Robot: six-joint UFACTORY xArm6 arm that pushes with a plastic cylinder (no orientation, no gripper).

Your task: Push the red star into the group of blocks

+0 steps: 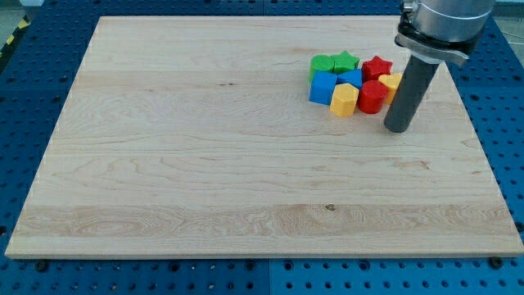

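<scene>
Red star [377, 67] in the cluster, up-left of my tip [398, 129]; no pincer, just rod.

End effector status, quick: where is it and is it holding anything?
My tip: a bare rod, nothing to open or close, holding nothing; it sits just right of the red cylinder, below the red star.

Wooden board [205, 156] carries clustered coloured blocks [354, 82].
</scene>
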